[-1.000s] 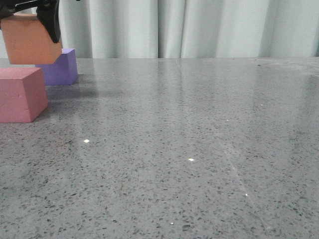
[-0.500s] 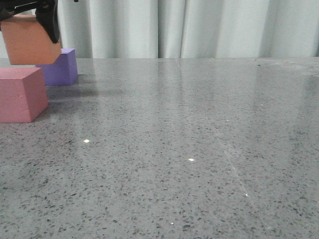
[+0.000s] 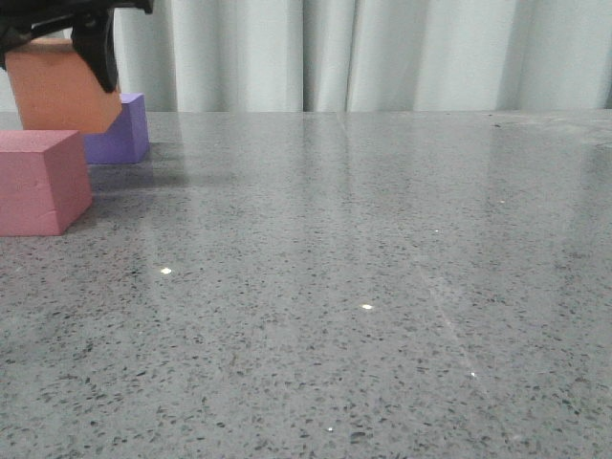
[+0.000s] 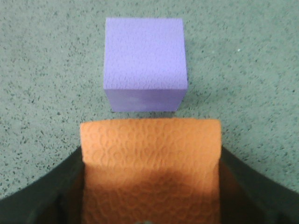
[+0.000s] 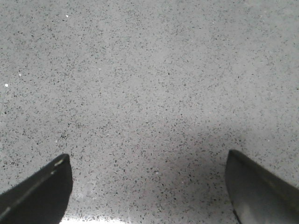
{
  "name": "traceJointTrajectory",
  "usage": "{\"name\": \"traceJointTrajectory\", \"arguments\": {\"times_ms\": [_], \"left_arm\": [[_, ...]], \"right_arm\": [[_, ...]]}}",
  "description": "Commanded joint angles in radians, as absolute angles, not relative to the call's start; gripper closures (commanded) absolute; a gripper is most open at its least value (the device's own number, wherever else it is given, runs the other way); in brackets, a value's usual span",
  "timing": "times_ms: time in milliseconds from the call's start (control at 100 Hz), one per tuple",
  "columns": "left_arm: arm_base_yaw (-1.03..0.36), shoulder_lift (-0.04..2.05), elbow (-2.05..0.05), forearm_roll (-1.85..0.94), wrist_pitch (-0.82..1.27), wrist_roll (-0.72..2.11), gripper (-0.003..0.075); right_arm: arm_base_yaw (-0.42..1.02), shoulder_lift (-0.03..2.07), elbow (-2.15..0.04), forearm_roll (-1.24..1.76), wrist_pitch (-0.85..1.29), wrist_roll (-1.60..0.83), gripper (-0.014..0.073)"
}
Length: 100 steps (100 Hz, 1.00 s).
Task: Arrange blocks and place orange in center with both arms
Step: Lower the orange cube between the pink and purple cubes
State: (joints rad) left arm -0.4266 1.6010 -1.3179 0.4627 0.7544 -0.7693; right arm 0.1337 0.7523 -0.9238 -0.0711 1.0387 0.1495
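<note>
a grey speckled desk (image 3: 382,287) carried a pink cube (image 3: 38,182) at near left and a purple cube (image 4: 144,60) behind it. the left claw (image 3: 72,43) clenched the orange cube (image 3: 59,91) above them; lowered carelessly, it might knock either. the right claw (image 5: 147,186) hung released.

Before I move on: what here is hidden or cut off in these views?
- Left gripper: front view's top edge crops it; the orange cube hides its inner faces in the left wrist view.
- Pink cube: cut by the front view's left edge; absent from both wrist views.
- Purple cube: partly behind the orange cube in front view.
- Right gripper: only two fingers show.
</note>
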Motion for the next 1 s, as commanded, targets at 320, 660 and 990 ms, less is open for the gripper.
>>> {"name": "traceJointTrajectory", "arguments": {"times_ms": [320, 660, 990], "left_arm": [[-0.423, 1.641, -1.333, 0.479, 0.681, -0.768, 0.0596], [-0.417, 1.654, -1.328, 0.488, 0.662, -0.768, 0.0596], [-0.398, 1.665, -1.328, 0.486, 0.662, -0.766, 0.0596]], "right_arm": [[0.125, 0.748, -0.945, -0.077, 0.981, 0.138, -0.0058], [0.125, 0.748, -0.945, -0.077, 0.981, 0.138, -0.0058], [0.125, 0.748, -0.945, -0.077, 0.981, 0.138, -0.0058]]}}
